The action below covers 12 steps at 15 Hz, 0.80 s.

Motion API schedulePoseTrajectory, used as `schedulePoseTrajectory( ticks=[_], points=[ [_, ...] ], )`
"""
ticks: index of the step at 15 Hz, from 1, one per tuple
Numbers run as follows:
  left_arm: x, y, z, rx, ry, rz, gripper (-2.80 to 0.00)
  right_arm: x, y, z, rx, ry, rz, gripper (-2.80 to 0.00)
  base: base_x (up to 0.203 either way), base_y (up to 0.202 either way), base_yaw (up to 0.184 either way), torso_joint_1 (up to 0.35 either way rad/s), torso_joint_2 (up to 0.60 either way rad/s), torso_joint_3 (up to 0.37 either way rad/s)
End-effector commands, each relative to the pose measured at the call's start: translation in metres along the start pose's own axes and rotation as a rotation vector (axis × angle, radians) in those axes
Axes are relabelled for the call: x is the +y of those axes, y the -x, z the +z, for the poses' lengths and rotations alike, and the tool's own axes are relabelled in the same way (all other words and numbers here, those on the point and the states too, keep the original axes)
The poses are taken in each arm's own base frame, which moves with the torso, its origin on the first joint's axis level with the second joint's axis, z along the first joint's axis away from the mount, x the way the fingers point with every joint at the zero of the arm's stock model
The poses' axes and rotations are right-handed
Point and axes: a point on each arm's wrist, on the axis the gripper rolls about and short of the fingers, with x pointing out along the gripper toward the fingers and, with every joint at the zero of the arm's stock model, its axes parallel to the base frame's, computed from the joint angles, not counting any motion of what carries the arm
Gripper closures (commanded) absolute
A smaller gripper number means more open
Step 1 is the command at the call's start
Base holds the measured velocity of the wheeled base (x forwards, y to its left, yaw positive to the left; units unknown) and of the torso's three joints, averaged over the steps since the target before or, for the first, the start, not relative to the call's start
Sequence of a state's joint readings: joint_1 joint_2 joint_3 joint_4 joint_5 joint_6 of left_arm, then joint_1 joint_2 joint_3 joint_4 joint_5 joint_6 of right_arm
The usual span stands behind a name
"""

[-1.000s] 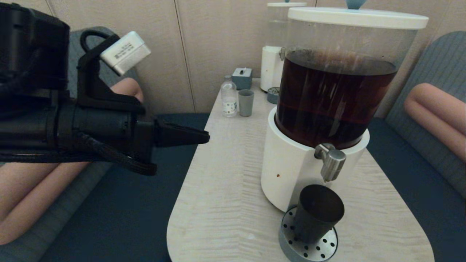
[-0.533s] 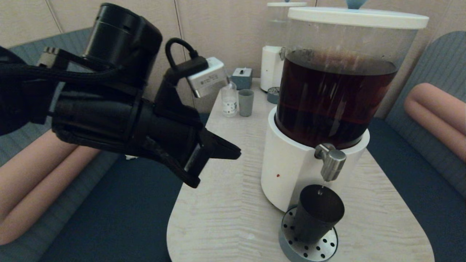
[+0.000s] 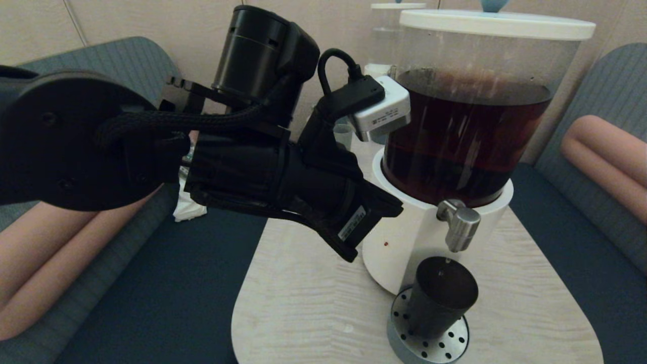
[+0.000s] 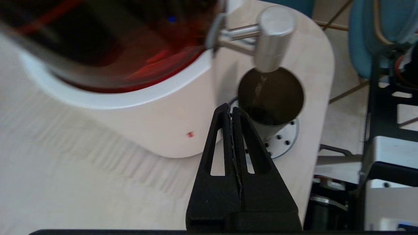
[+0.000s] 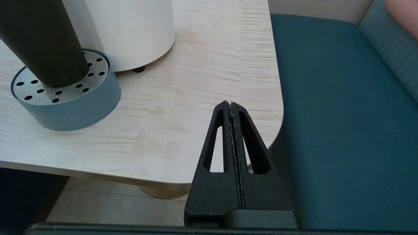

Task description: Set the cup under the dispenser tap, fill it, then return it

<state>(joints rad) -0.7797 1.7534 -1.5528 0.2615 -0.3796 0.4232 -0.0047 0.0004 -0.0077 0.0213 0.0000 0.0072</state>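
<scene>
The dark tumbler cup (image 3: 441,296) stands on the perforated drip tray (image 3: 429,341), directly under the brushed-steel tap (image 3: 460,225) of the big dispenser with brown liquid (image 3: 465,136). A thin trickle hangs from the spout over the cup's mouth. My left gripper (image 3: 397,205) is shut and empty, held in the air against the left side of the white base (image 3: 399,253), level with the tap and apart from it. In the left wrist view its tips (image 4: 230,109) point at the cup (image 4: 271,94) below the tap (image 4: 272,39). My right gripper (image 5: 231,103), shut and empty, hovers low by the table's near right corner.
The drip tray (image 5: 65,104) sits near the table's front edge (image 3: 404,356). A second dispenser with a clear tank (image 3: 386,35) stands at the back, partly behind my left arm. Teal benches (image 3: 151,293) flank the table on both sides.
My left arm has swung right from over the left bench to the dispenser's base, staying shut. It now hides most of the bottle and part of the small cup at the back. The cup has not moved.
</scene>
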Motion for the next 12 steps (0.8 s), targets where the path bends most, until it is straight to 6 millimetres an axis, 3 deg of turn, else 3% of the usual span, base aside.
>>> schedulePoseTrajectory(
  ticks=[1,12],
  points=[
    [-0.006,-0.005,0.0,0.007,0.0,-0.022,0.0,0.0,0.0,0.0,-0.002,0.0,0.0,0.0,0.0,0.0,0.0,0.0,0.0,0.0],
    [-0.015,-0.033,0.005,-0.003,-0.018,-0.017,0.0,0.0,0.0,0.0,-0.002,0.0,0.0,0.0,0.0,0.0,0.0,0.0,0.0,0.0]
  ],
)
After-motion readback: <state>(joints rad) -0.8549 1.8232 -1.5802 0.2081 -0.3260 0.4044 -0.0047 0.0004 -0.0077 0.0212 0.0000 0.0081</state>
